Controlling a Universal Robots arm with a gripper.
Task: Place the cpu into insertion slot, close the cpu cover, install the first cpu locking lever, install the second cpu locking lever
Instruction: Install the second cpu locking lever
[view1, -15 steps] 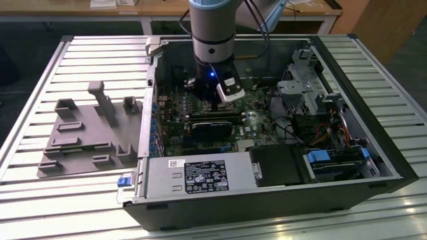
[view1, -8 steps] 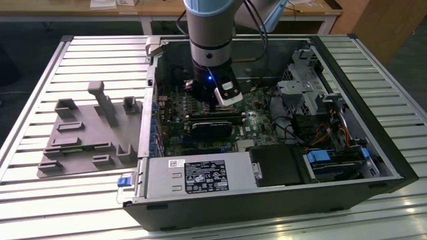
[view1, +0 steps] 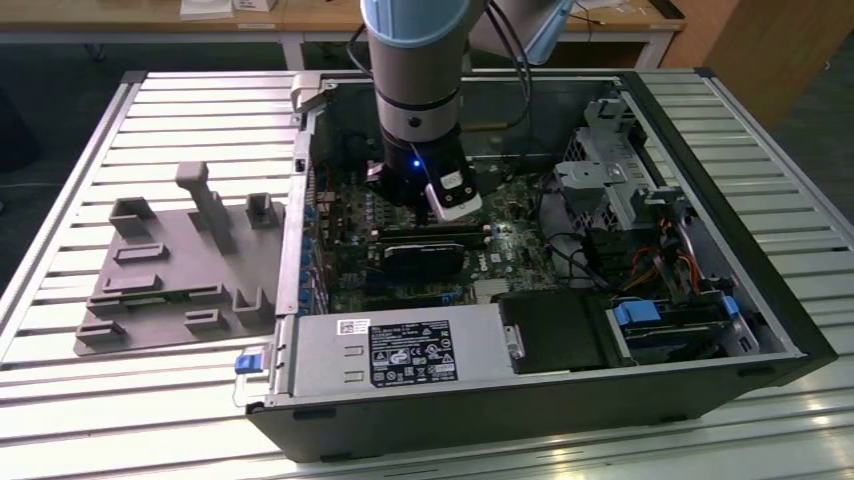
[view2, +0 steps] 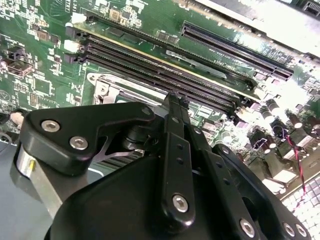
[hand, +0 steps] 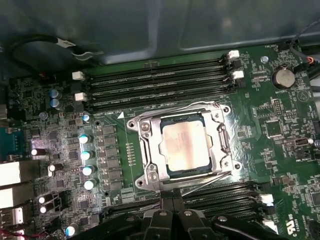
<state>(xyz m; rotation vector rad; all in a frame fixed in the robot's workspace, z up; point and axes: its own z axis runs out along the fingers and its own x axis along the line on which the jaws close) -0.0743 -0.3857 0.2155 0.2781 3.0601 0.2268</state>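
On slatted table (view1: 120, 390), open computer case (view1: 747, 330)

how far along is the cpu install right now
Done: the cpu sits in the insertion slot, and the cpu cover lies flat around it. In hand: the end effector, fingers together, sits at the socket's edge. Left: I cannot tell whether either locking lever is latched.
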